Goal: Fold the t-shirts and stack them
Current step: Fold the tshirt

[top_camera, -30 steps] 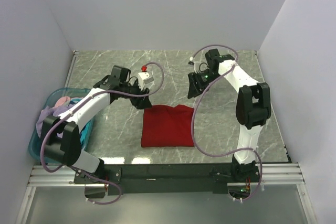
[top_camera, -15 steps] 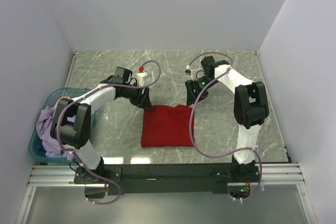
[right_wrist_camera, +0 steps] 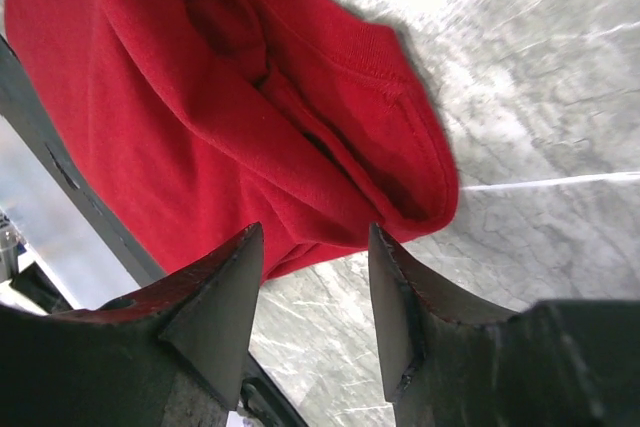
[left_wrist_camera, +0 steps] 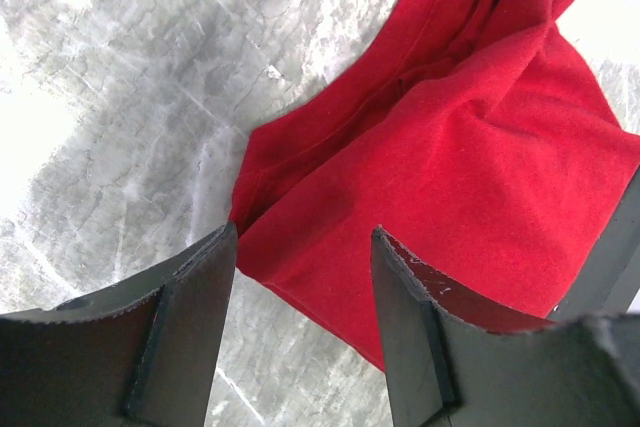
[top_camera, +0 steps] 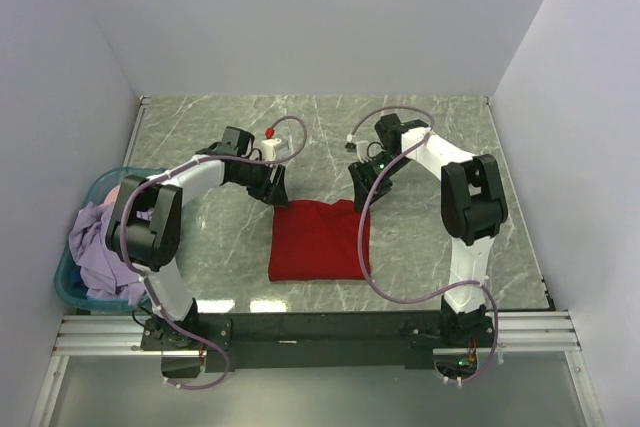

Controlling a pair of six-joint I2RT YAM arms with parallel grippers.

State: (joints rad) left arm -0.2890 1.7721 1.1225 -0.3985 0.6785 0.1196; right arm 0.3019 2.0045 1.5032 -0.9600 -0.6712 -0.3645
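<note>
A red t-shirt (top_camera: 318, 238) lies folded into a rectangle on the marble table, mid-front. My left gripper (top_camera: 275, 190) hovers just above its far left corner (left_wrist_camera: 250, 209), open, with nothing between its fingers (left_wrist_camera: 190, 287). Over the shirt's far right corner (right_wrist_camera: 430, 187) my right gripper (top_camera: 358, 187) stands open too, empty. Both wrist views show the red cloth (right_wrist_camera: 200, 97) lying loose below the fingertips. Other t-shirts, lavender (top_camera: 100, 247) and pink (top_camera: 118, 190), are heaped in the basket at the left.
A translucent teal basket (top_camera: 70, 282) stands at the table's left edge against the wall. White walls close in the table on three sides. The arms' cables loop over the red shirt's right side (top_camera: 365, 247). A black rail (top_camera: 320, 327) runs along the front.
Both grippers have come down and inward toward the red shirt's far corners. The left arm swung away from the basket, baring the lavender cloth. The shirt itself has not moved.
</note>
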